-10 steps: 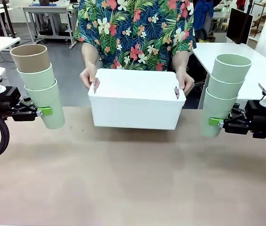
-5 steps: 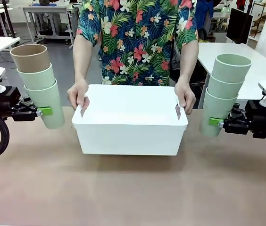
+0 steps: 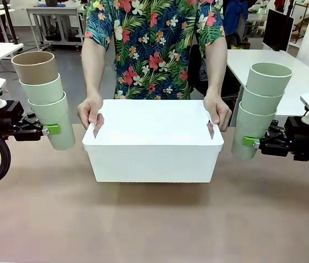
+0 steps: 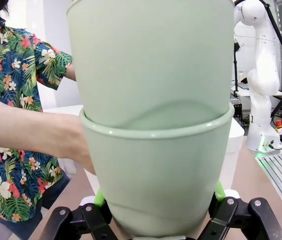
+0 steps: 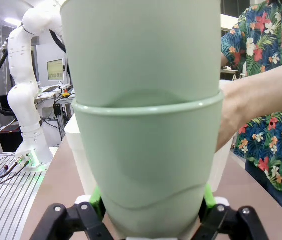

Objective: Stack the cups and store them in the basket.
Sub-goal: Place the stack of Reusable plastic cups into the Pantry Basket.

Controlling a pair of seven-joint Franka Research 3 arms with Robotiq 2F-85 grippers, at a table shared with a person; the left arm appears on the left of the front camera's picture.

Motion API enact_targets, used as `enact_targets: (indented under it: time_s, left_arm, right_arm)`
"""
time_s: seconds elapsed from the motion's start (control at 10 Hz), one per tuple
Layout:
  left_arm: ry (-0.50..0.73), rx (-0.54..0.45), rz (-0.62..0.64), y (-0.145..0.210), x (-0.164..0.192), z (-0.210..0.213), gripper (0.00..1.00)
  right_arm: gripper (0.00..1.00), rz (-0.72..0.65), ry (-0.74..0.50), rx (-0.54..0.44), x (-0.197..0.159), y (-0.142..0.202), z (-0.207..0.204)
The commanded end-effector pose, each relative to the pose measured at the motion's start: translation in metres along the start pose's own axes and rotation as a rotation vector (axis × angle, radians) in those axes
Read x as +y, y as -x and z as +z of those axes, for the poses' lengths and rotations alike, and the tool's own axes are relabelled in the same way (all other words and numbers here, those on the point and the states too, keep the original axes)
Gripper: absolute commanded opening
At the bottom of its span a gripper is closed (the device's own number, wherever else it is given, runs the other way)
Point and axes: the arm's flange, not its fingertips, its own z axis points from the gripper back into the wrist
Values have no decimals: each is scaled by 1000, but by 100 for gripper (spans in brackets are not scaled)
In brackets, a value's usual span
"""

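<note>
Both horizontal, left gripper (image 3: pixel 55 130) and right gripper (image 3: pixel 245 142) clamp cups (image 3: pixel 46 90)

No legible text, labels, brands or numbers. Small lit monitor screen (image 5: pixel 55 69) in background: too blurred to read.

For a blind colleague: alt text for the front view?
A person holds a large white rectangular plastic basket by its handles. The left gripper and right gripper each clamp three stacked tall plastic cups, mint green except the left stack's tan-brown top cup.
</note>
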Motion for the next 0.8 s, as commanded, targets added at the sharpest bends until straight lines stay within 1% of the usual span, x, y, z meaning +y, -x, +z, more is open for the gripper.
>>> enact_targets:
  time_s: [0.0, 0.7]
  left_arm:
    - [-2, -8, -9, -5, -1, 0, 86]
    - [-2, -8, -9, -5, -1, 0, 86]
  right_arm:
    - [85, 10, 0, -3, -2, -4, 0]
    - [85, 10, 0, -3, -2, -4, 0]
